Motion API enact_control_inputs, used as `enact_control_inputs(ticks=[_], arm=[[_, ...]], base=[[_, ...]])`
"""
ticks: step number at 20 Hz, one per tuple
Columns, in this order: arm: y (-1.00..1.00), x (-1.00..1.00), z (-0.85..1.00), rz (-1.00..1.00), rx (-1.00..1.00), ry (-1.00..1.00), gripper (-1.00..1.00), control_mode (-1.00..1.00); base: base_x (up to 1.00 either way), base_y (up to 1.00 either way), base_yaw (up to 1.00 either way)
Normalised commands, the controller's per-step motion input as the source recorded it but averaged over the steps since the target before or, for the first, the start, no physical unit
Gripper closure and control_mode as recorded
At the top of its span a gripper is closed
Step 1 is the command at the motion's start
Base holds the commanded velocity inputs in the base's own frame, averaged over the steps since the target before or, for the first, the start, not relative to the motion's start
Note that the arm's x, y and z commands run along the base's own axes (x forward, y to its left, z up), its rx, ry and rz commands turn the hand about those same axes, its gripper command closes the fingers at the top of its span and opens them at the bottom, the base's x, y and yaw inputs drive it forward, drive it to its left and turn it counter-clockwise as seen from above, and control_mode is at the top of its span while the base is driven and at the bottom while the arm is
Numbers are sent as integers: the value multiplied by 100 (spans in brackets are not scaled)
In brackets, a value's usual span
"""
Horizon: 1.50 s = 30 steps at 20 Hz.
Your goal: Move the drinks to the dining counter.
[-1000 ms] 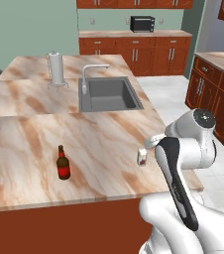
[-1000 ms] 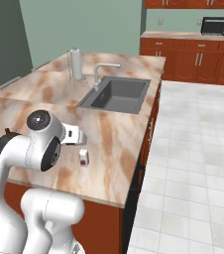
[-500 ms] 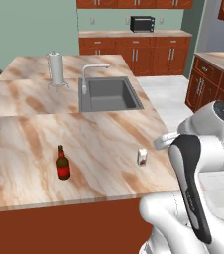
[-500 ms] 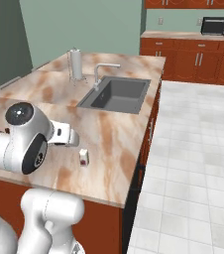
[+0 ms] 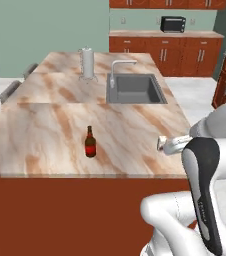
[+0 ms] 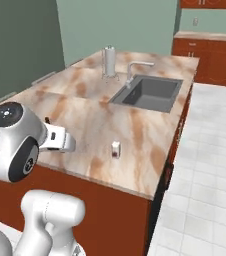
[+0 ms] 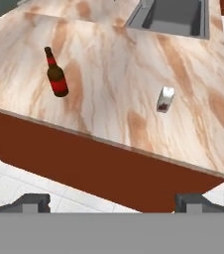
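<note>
A: Item one, largest: dining surface (image 5: 45, 145), marbled beige-brown top on red-brown base. Location?

B: Spans the middle of both base views. Grey sink (image 5: 135, 90) inset toward its far right; paper-towel roll (image 5: 87, 62) standing far, left of the tap.

A: Item two: bottle (image 7: 56, 74), dark brown glass, red label.

B: Upright on the surface, near its front edge, left of centre. Long axis vertical. Apart from everything else.

A: Item three: carton (image 7: 165, 99), white and dark red, gable top.

B: Upright on the same surface, near the front edge, well right of the bottle and shorter than it. In the right base view it stands alone on bare marble, on the near side of the sink.

A: Item four: gripper (image 7: 113, 202).

B: Empty, jaws spread wide. In the hand view its fingertips (image 7: 32, 202) sit at the bottom edge, off the front of the surface, with the base panel and floor tiles between them and the drinks.

A: Bearing on any coming move?

B: Both drinks lie ahead of the gripper, across the surface edge: bottle ahead-left, carton ahead-right, the carton slightly nearer its centreline. Judged from this, both drinks already stand on the dining surface, so little appears left to carry.
</note>
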Motion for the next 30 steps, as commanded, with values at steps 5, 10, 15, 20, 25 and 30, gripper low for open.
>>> enact_control_inputs(ticks=[5,10,15,20,25,30], arm=[[0,0,0,0,0,0,-100,100],[0,0,0,0,0,0,-100,100],[0,0,0,0,0,0,-100,100],[0,0,0,0,0,0,-100,100],[0,0,0,0,0,0,-100,100],[0,0,0,0,0,0,-100,100]], base=[[0,1,100],[0,0,100],[0,0,100],[0,0,100],[0,0,100],[0,31,100]])
